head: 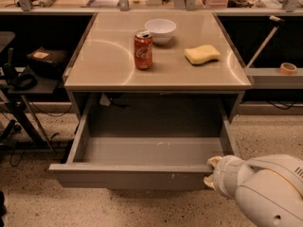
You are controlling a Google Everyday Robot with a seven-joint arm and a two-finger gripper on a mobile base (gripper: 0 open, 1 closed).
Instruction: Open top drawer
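Grey top drawer [132,175], gripper [211,171] at front-right

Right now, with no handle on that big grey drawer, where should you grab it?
On the top drawer, grab the front panel's top edge, coming from the front and above. The front is flat and handle-less, but the drawer stands pulled out, so that thin upper edge is exposed. The gripper is at that panel's right end.

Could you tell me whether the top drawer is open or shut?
Open: the top drawer is pulled out, its inside showing; the gripper is at its front right corner.
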